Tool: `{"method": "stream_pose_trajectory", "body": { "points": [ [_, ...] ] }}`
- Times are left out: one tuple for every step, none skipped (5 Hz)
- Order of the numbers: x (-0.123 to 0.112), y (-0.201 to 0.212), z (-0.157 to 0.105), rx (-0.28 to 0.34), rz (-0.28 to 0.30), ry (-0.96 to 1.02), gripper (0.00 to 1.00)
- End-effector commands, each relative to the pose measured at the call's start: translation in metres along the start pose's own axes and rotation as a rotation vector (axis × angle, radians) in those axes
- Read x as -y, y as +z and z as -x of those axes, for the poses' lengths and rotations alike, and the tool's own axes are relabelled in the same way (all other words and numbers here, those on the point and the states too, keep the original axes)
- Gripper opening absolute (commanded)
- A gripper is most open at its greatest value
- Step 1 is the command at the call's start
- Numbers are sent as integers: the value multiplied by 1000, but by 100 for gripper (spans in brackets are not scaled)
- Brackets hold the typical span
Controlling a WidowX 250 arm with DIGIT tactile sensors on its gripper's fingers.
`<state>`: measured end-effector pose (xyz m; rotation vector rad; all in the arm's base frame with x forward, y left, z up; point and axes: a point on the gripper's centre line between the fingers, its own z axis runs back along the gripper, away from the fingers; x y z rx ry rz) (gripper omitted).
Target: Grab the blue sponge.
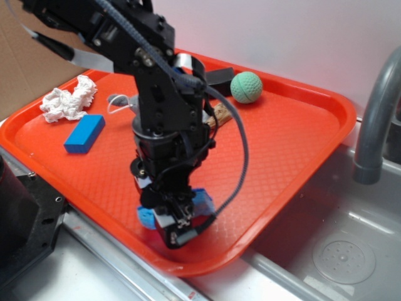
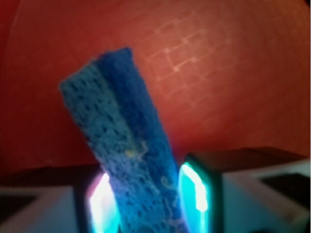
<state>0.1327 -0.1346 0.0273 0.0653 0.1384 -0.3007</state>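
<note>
An orange tray (image 1: 294, 132) with a raised rim and a fine grid texture carries everything, and it sits over a grey metal sink (image 1: 326, 251) with a round drain (image 1: 343, 257) to the tray's right. A curved grey faucet (image 1: 374, 119) rises at the right edge of the exterior view, a pale wall runs behind, and brown cardboard (image 1: 25, 69) shows at the upper left.

At the tray's far left corner lies a crumpled white cloth (image 1: 67, 100), and just in front of it a smooth solid blue block (image 1: 84, 133) lies flat. Near the far edge sits a dimpled green ball (image 1: 246, 87), with a black object (image 1: 219, 76) just beside it and a brownish piece (image 1: 220, 116) showing past the arm.

The black arm (image 1: 160, 94) reaches steeply down to the tray's near edge. There the gripper (image 1: 178, 219) holds the blue sponge (image 1: 203, 202), whose ends stick out on either side of it. In the wrist view the blue sponge (image 2: 124, 141) stands on edge between the two glowing pads (image 2: 194, 191), slightly tilted, its porous lighter layer to the left and darker layer to the right. The jaws pinch the sponge from both sides. Whether the sponge touches the tray cannot be told.
</note>
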Motion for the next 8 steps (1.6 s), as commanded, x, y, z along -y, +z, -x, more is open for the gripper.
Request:
{"method": "stream_pose_trajectory", "body": {
  "points": [
    [-19,74,-6,146,-40,113,0],
    [-43,122,-12,167,-85,269,0],
    [-84,161,-5,157,-85,504,0],
    [-112,165,5,137,-22,604,0],
    [-123,158,17,142,57,631,0],
    [-128,159,25,181,131,614,0],
    [-125,160,27,226,97,557,0],
    [-118,157,27,233,57,517,0]
  ]
}}
